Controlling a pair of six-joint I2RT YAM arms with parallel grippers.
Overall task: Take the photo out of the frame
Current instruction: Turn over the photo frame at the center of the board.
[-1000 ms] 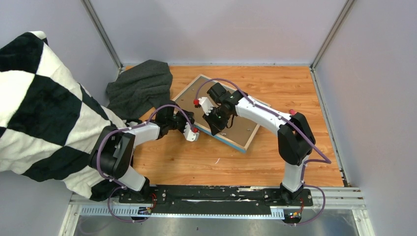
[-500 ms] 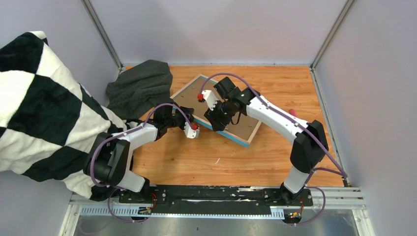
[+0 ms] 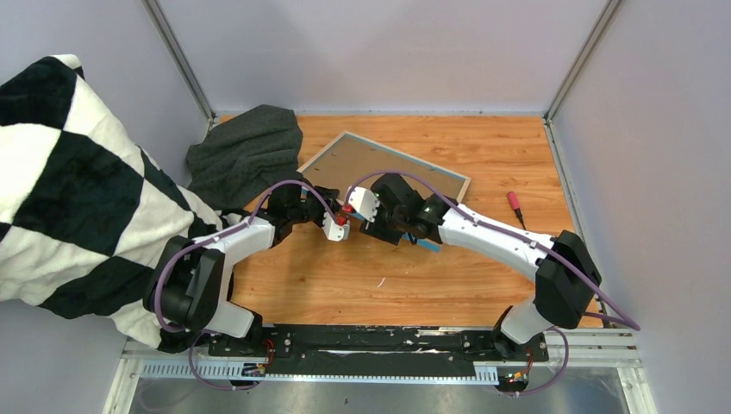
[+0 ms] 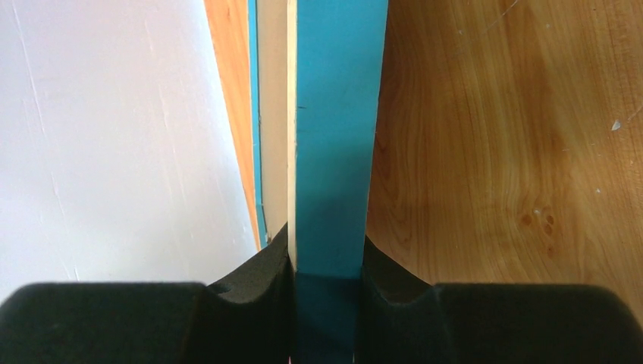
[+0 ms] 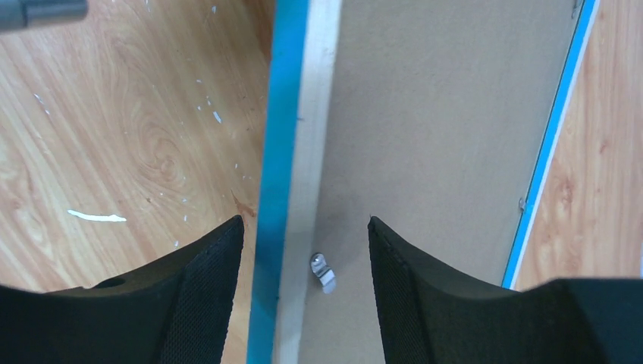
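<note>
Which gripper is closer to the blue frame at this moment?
Left. The left gripper clamps the frame by its blue edge. The right gripper stands open astride the frame's edge, both fingers clear of it.

Wood-grain on the surface (image 3: 517, 155), warm orange, smooth with a faint sheen, speckled with white flecks. Painted blue on the front of the frame (image 4: 334, 152), smooth and satin; bare pale wood along its back edge. Matt brown fibreboard for the backing board (image 5: 440, 114), flat and dull, with a small shiny metal clip (image 5: 323, 271) toward its 7 o'clock side. Matt black, finely textured facing on the jaws. Soft dark grey knit in the cloth (image 3: 246, 151) at 10 o'clock; black-and-white checked fabric (image 3: 69, 172) at 9 o'clock. Dull silvery metal on the rail (image 3: 379, 369) at 6 o'clock.
</note>
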